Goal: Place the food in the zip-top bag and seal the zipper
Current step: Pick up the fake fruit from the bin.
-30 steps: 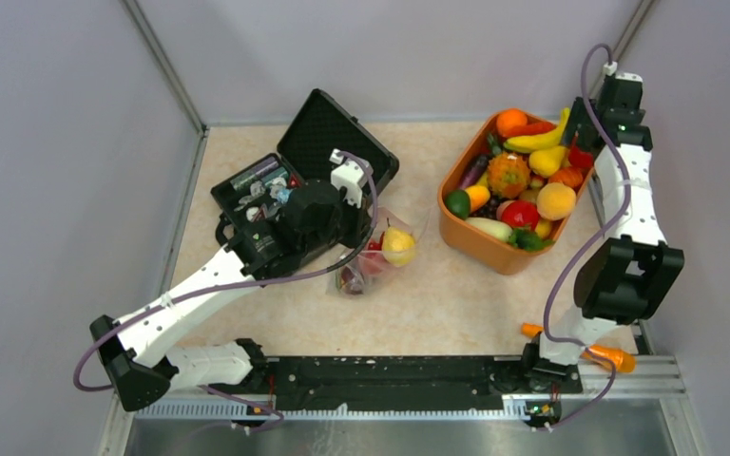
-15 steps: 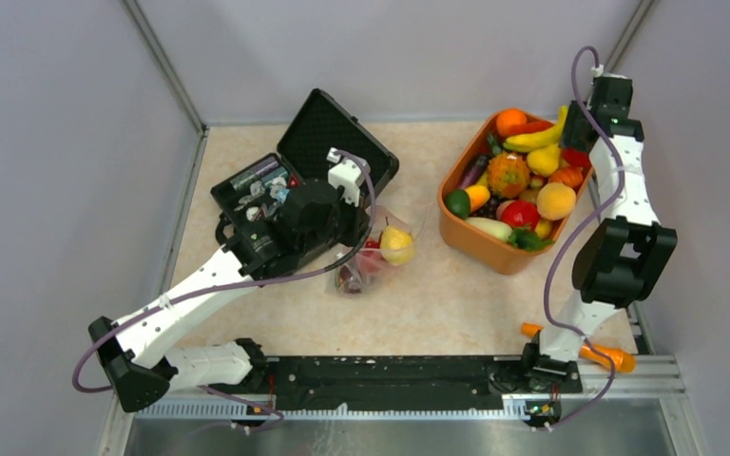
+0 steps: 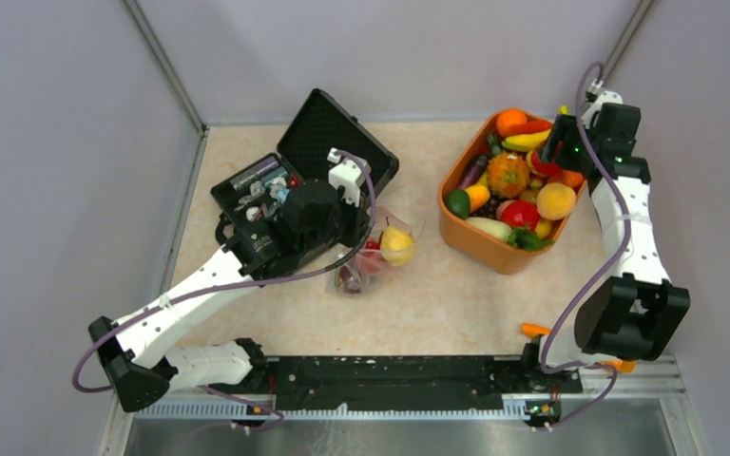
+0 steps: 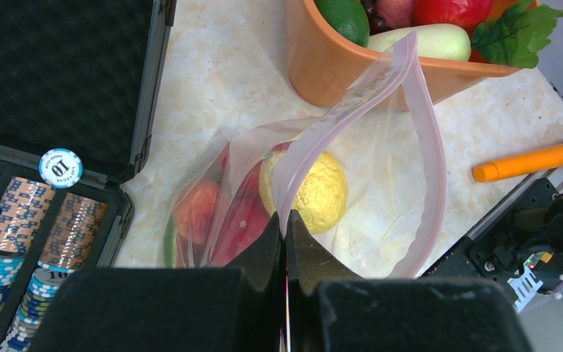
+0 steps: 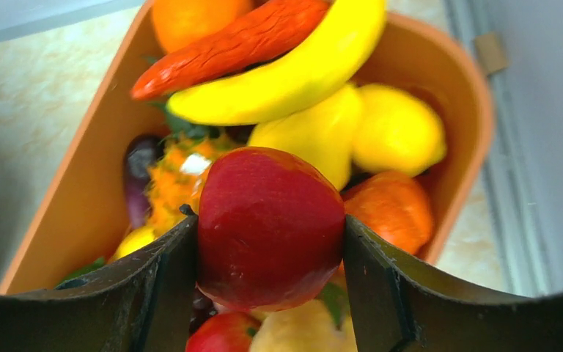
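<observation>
My right gripper (image 5: 270, 253) clamps a red apple (image 5: 267, 213) squarely at the orange tub (image 5: 59, 205); I should lift straight, clear the banana (image 5: 293, 66), then carry it left; my left gripper (image 4: 286, 229), pinched shut on the zipper (image 4: 337, 117), holds the zip-top bag (image 4: 381, 183) open, well apart from the apple.

**Right gripper (image 5: 267, 224) closed on red apple (image 5: 271, 249)**

The gripper swung in from the orange tub's (image 5: 73, 198) far rim to over its contents. Its jaws narrowed until the apple sat clamped between the fingers. The right elbow (image 3: 632, 318) dropped toward the base, covering most of the orange stick (image 3: 530, 330).
</observation>
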Action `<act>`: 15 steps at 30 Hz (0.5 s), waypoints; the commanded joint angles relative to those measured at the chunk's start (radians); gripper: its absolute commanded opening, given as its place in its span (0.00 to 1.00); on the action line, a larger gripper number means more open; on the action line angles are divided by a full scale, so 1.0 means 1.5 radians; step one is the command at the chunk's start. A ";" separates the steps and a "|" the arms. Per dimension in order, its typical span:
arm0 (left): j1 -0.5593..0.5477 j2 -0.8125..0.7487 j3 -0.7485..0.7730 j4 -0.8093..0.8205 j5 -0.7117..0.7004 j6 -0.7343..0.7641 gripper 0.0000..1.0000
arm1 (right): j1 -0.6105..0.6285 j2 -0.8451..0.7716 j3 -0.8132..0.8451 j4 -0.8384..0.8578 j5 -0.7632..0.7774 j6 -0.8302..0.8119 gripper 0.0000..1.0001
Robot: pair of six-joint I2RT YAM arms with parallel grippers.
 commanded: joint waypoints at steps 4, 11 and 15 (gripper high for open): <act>0.003 -0.001 0.007 0.029 0.017 -0.016 0.00 | 0.018 -0.082 -0.102 0.059 -0.165 0.064 0.47; 0.002 0.004 0.008 0.029 0.022 -0.026 0.00 | 0.019 -0.156 -0.149 0.120 -0.280 0.133 0.46; 0.003 0.005 0.005 0.031 0.026 -0.032 0.00 | 0.020 -0.185 -0.167 0.145 -0.342 0.159 0.46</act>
